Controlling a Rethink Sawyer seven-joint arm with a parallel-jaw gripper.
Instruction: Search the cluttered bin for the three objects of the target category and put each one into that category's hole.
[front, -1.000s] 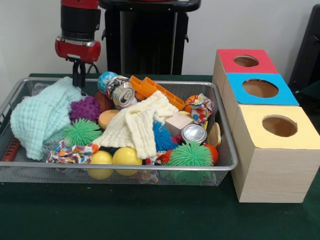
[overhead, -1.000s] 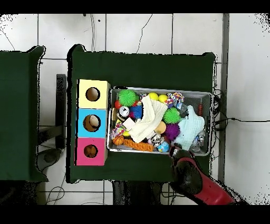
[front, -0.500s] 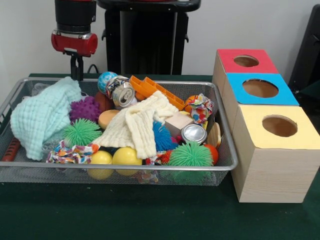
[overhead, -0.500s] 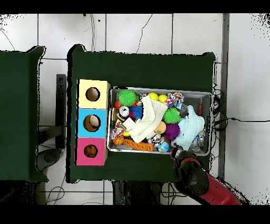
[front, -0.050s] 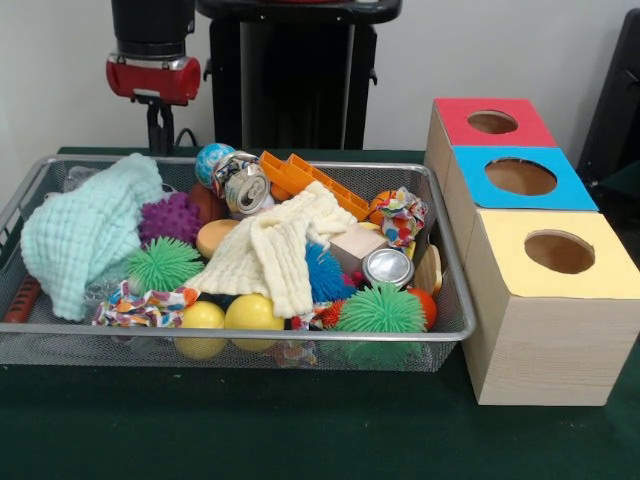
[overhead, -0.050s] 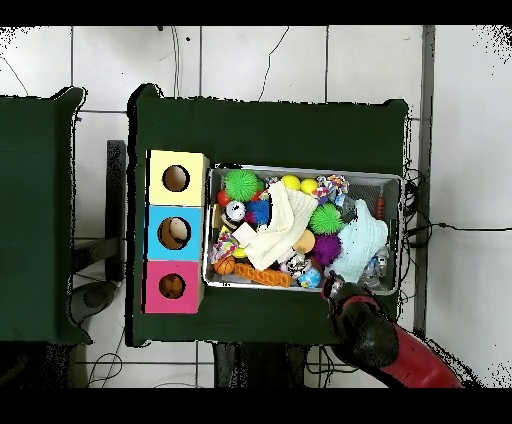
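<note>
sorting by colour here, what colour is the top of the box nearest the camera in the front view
Yellow. The box top with its round hole shows best in the front view.

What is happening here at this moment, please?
A red and black robot arm holds its hand above the far left corner of a wire bin, touching nothing. The bin is full of mixed items: spiky balls, cloths, cans and yellow balls. Beside it stand three boxes with round holes in their tops, red, blue and yellow. The hand carries nothing, so the sorting seems to be between picks.
</note>
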